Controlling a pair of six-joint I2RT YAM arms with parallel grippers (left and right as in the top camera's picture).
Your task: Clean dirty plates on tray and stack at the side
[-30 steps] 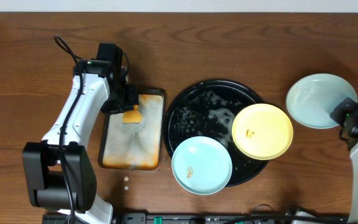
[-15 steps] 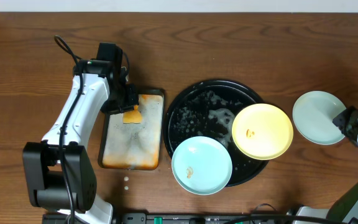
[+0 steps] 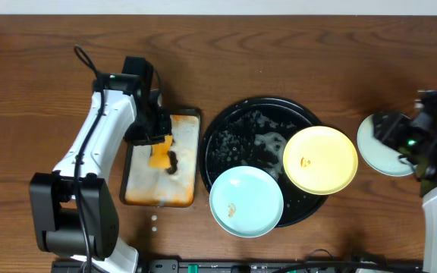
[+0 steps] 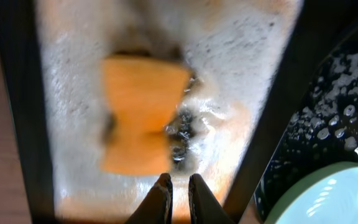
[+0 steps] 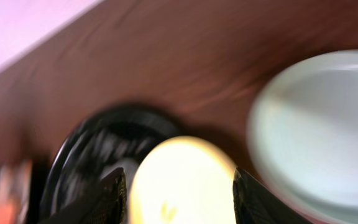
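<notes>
Right gripper hung by the table's right edge with its fingers spread and nothing between them. It was just over the rim of the side plate, a pale mint one lying flat on bare wood, clear of the tray. The right wrist view was smeared, but the two dark fingers plainly stood apart.

Two dirty plates lay on the round black tray at the table's middle. The yellow plate rode up on the tray's right rim, and the second mint plate overhung the rim on the near side. Each showed a small orange speck.

The relation that mattered, to my eye, was that the yellow plate lay directly leftward of the right gripper, between it and the tray's centre, with its raised right edge turned toward the open fingers. The right arm was much the nearer of the two. The plates being round, no long axis constrained the approach.

Left gripper was closed, jaws almost touching, over the foamy pan left of the tray. Its tips sat at the far end of the orange sponge. Whether they nipped a corner of it could not be told.

No brand, label or writing could be read anywhere.
</notes>
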